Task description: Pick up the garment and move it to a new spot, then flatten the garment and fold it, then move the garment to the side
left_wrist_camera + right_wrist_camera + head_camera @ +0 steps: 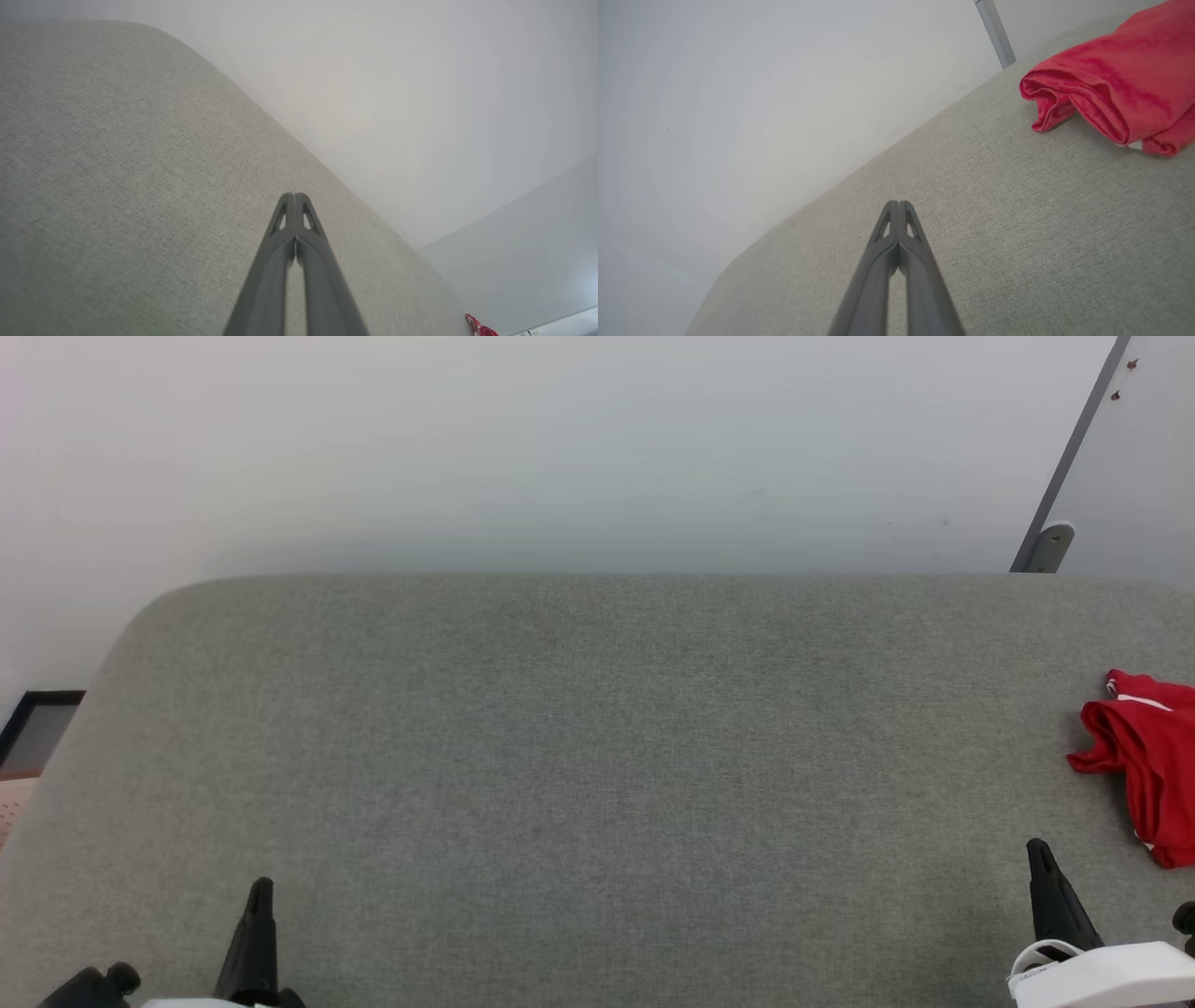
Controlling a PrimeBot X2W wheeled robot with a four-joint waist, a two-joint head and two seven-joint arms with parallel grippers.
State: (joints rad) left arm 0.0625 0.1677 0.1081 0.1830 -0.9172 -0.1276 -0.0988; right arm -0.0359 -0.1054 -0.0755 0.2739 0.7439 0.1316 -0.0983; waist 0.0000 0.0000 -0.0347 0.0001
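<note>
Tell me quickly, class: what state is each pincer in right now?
Left pincer: closed, holding nothing.
Right pincer: closed, holding nothing.

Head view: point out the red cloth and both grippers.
red cloth (1146,756), head view, on its bunched red middle.
left gripper (262,887), head view, at the tip of its shut fingers.
right gripper (1035,847), head view, at the tip of its shut fingers.

On the grey fabric tabletop (597,756), ahead-right of right claw (899,204), far right of left claw (293,195): crumpled red cloth garment (1144,756).
</note>
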